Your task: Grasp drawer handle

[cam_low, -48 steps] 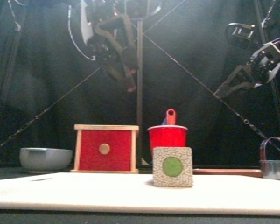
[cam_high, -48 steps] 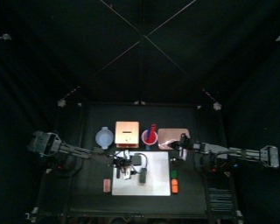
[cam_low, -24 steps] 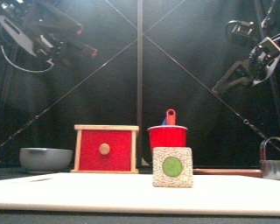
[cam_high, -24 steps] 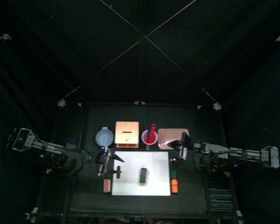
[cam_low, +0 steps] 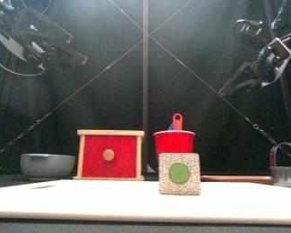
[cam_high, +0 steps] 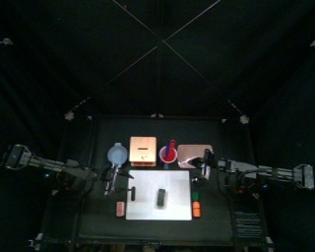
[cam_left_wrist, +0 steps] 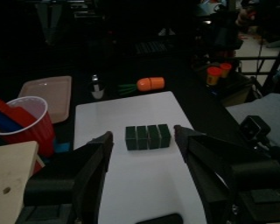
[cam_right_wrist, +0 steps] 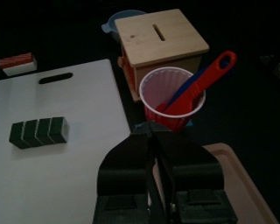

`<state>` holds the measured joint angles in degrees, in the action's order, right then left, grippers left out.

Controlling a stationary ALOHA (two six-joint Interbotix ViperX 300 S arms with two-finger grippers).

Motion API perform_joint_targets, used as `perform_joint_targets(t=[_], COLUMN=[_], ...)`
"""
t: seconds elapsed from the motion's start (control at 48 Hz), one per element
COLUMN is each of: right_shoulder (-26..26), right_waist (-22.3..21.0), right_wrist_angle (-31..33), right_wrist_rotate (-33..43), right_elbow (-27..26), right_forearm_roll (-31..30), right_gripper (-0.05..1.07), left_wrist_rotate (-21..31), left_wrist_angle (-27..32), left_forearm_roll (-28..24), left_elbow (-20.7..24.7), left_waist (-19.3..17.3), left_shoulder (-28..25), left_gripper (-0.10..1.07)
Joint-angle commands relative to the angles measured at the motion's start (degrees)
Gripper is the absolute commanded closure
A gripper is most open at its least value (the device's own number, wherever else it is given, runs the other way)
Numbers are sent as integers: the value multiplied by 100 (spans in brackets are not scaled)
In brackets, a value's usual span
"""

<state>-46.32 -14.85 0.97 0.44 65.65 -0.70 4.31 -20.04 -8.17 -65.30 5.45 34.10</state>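
Observation:
The drawer is a wooden box [cam_high: 143, 151] with a red front [cam_low: 110, 155] and a small round pale handle [cam_low: 108, 155]. In the front view it stands behind the white board, left of the red cup. My left gripper [cam_left_wrist: 143, 140] is open and empty. It hangs above the board's left side [cam_high: 115, 183], facing a row of green blocks [cam_left_wrist: 146, 137], with the box's top at its side [cam_left_wrist: 8, 175]. My right gripper [cam_right_wrist: 156, 133] is shut and empty, above the pink tray and near the box [cam_right_wrist: 164, 39].
A white cutting board [cam_high: 180, 187] covers the table's front. A red spatula [cam_right_wrist: 206, 74] stands in the cup. A grey bowl [cam_low: 47, 165] sits left of the box and a dark mug [cam_low: 285, 168] at the far right. A pink tray [cam_left_wrist: 46, 87] lies behind.
My left arm has swung from above the table's middle out to the left and stays raised there. The right arm has barely moved. Nothing on the table has shifted.

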Motion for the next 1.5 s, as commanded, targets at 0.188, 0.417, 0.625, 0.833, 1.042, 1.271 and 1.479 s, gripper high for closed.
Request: perform_joint_targets(t=[0.188, 0.417, 0.625, 0.833, 1.042, 1.271, 1.479], right_shoulder=[44, 62, 352, 1099, 2188, 3401, 4219], right_waist=[-18, 123, 290, 343, 211, 44, -132], right_wrist_angle=[-53, -123, -545, -1635, -2602, -2865, -2874], right_wrist_rotate=[35, 44, -53, -44, 18, 9, 9], right_elbow=[-185, -413, -712, -1143, -1608, -2294, -2813], right_forearm_roll=[-53, -105, -114, -659, -1301, -1371, -1380], right_gripper=[98, 98, 98, 98, 98, 98, 98], left_wrist_rotate=[-9, 79, 26, 9, 70, 70, 79], left_wrist_angle=[9, -123, -483, -791, -1222, -1670, -2206], left_forearm_roll=[-62, 62, 853, 967, 1169, 2338, 3885], left_elbow=[62, 79, 44, 26, 53, 132, 237], left_waist=[-255, -229, -185, -185, -167, 0, 396], left_shoulder=[9, 9, 9, -9, -114, -624, -1362], left_gripper=[6, 5, 5, 5, 5, 6, 6])
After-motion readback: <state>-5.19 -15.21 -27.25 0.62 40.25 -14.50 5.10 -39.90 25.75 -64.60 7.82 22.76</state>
